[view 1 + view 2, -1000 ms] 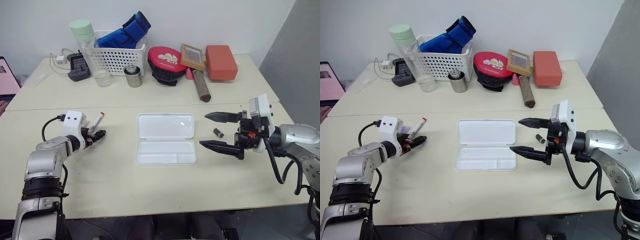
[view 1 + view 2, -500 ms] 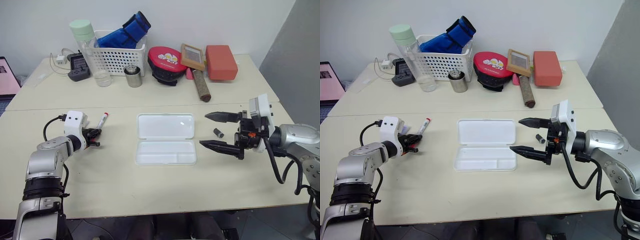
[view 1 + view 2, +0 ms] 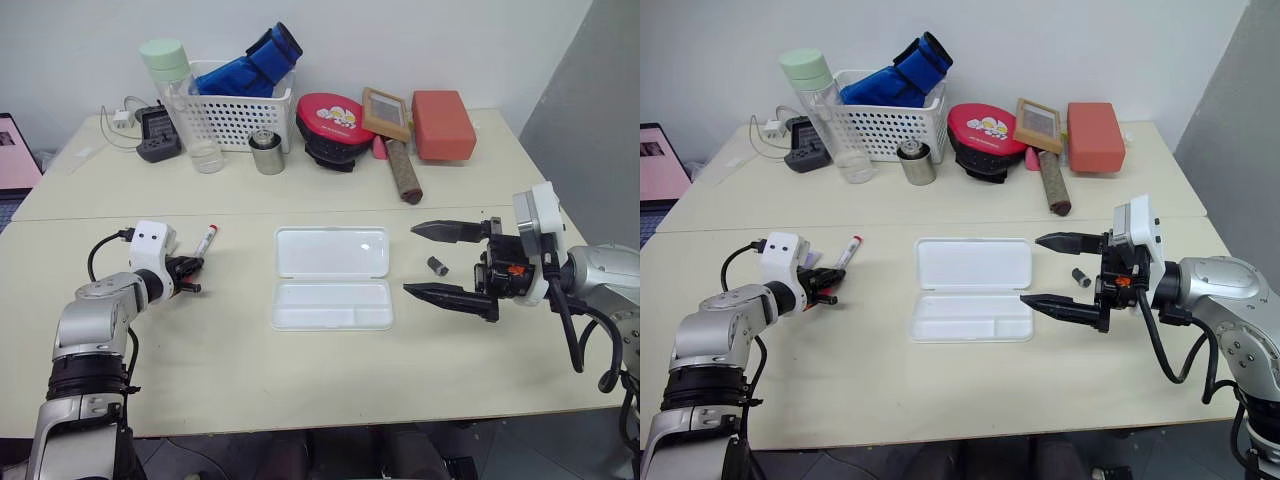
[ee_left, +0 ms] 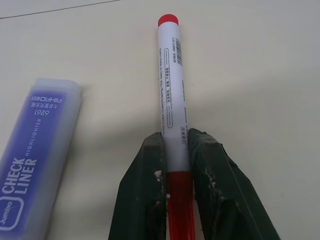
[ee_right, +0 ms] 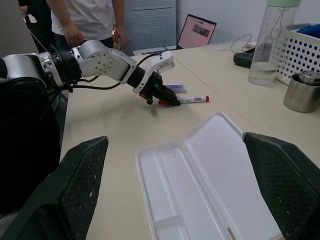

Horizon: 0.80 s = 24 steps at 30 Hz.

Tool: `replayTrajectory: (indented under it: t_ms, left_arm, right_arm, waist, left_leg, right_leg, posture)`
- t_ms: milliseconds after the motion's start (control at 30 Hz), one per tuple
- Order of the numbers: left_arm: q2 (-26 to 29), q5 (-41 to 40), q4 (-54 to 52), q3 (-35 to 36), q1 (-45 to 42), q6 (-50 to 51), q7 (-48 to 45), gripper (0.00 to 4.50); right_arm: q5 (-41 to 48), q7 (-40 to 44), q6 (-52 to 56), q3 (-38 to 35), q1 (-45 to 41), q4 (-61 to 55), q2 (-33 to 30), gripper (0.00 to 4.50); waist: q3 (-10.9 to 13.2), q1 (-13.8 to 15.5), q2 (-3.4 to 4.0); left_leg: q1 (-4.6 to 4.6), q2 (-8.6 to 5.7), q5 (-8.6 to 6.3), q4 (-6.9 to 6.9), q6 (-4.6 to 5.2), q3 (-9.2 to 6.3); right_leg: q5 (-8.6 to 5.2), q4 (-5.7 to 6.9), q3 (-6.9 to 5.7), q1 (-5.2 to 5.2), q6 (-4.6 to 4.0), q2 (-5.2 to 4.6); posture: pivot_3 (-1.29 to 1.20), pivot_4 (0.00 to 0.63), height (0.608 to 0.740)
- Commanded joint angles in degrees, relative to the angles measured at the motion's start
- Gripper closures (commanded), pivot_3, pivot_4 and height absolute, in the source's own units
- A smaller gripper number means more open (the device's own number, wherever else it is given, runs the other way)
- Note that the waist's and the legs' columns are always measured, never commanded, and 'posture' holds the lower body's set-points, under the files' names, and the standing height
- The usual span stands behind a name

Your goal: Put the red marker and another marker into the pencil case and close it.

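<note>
- While the pencil case (image 3: 332, 278) lies open in the middle of the table (image 3: 300, 370), both shallow halves facing up and nothing inside them, the left gripper (image 4: 175, 165) is clamped on the red marker (image 4: 171, 95).
- Its two fingers (image 4: 145, 190) squeeze the marker's barrel close to the red end, and the white barrel runs out past the fingertips, flat on the tabletop.
- In the head views, the red marker (image 3: 205, 240) sits at the table's left side, well apart from the case.
- The purple marker (image 4: 35, 155) lies on the table just beside the red one, close to parallel with it and not touching it.
- The right gripper (image 3: 432, 260) hovers beside the right end of the case with its fingers spread wide and nothing between them.
- A small dark cylinder (image 3: 437, 266) rests on the table between those spread fingers as seen from above.
- A white basket (image 3: 240, 118), a clear bottle (image 3: 180, 100) and a metal cup (image 3: 267, 152) stand along the far edge.
</note>
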Motion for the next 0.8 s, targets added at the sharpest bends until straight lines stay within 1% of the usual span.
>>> replayTrajectory:
  t_ms: [33, 133, 200, 300, 400, 467, 600, 667, 800]
  left_arm:
    - [1.4, -1.8, -4.9, 1.3, -3.0, 0.1, -1.7, 4.09]
    - [2.8, -3.3, -7.4, 1.6, -6.1, -0.1, -4.0, 4.09]
    - [3.5, -6.4, -12.0, 1.4, -9.7, -1.5, -8.8, 4.09]
    - [4.1, -9.9, -16.9, 0.2, -12.8, -2.8, -15.0, 4.09]
    - [5.2, -13.7, -24.8, -7.1, -15.5, -2.6, -26.5, 4.09]
    - [5.9, -14.0, -26.2, -11.0, -16.6, -2.4, -31.1, 4.09]
    - [8.0, -8.1, -24.3, -20.3, -16.6, -6.9, -38.5, 4.09]
    - [8.4, -5.1, -22.1, -23.0, -16.5, -10.0, -39.7, 4.09]
    - [7.2, -0.2, -16.8, -26.6, -16.7, -14.6, -40.3, 4.09]
  right_arm:
    - [0.2, 0.4, -1.5, -2.4, 0.1, -1.1, -0.8, 0.00]
    - [-0.1, 0.3, -1.9, -2.7, 0.0, -1.2, -1.0, 0.00]
    - [0.5, 0.0, -2.2, -3.8, -0.2, -1.0, -1.1, 0.00]
    - [0.6, -0.4, -2.4, -4.6, -0.3, -1.0, -1.0, 0.00]
    - [0.2, -0.6, -2.7, -6.3, 1.3, -2.1, -1.5, 0.00]
    - [0.3, -1.0, -2.6, -7.1, 2.2, -2.7, -1.8, 0.00]
    - [0.4, -2.3, -2.4, -8.6, 4.2, -4.4, -2.0, 0.00]
    - [0.5, -2.8, -2.4, -9.0, 5.0, -5.0, -2.0, 0.00]
    - [0.9, -4.3, -2.1, -9.8, 6.6, -6.5, -1.9, 0.00]
  waist:
    - [0.0, 0.0, 0.00]
    - [0.0, 0.0, -0.07]
    - [0.0, 0.0, -0.07]
    - [0.0, 0.1, -0.09]
    - [0.0, 0.0, -0.09]
    - [0.0, 0.0, -0.08]
    - [0.0, -0.4, -0.08]
    - [0.0, -0.5, -0.08]
    - [0.0, -0.2, -0.07]
  left_leg:
    - [0.00, 0.00, 0.00, 0.00, 0.00, -0.01]
    - [-0.09, 0.00, 0.00, 0.03, 0.00, -0.07]
    - [-0.10, 0.00, 0.00, 0.03, -0.01, -0.06]
    - [-0.17, -0.01, 0.01, 0.03, -0.01, -0.06]
    - [-0.14, -0.03, 0.01, 0.01, -0.01, 0.02]
    - [-0.14, -0.03, 0.01, 0.01, -0.01, 0.04]
    - [-0.03, -0.01, 0.01, 0.00, 0.00, 0.07]
    - [0.01, 0.03, 0.00, -0.01, 0.00, 0.09]
    - [-0.04, 0.05, 0.00, 0.01, 0.01, 0.05]
  right_leg:
    - [0.00, 0.00, 0.00, 0.00, 0.00, 0.00]
    - [0.00, -0.01, -0.02, -0.03, 0.00, 0.00]
    - [0.00, -0.02, -0.04, -0.02, 0.00, 0.00]
    - [0.00, -0.08, -0.12, -0.03, 0.00, 0.00]
    - [0.00, -0.10, -0.04, -0.03, 0.00, 0.01]
    - [0.00, -0.10, -0.03, -0.02, 0.00, 0.04]
    - [0.00, -0.01, 0.03, -0.01, 0.00, 0.14]
    - [0.00, 0.01, 0.06, -0.01, 0.00, 0.28]
    - [0.00, -0.01, 0.03, 0.00, 0.00, 0.32]
  posture:
    - [0.00, 0.150, 0.740]
    - [0.00, 0.150, 0.740]
    - [0.00, 0.150, 0.740]
    - [0.00, 0.150, 0.740]
    - [0.00, 0.150, 0.740]
    - [0.00, 0.150, 0.740]
    - [0.00, 0.150, 0.740]
    - [0.00, 0.150, 0.740]
    - [0.00, 0.150, 0.740]
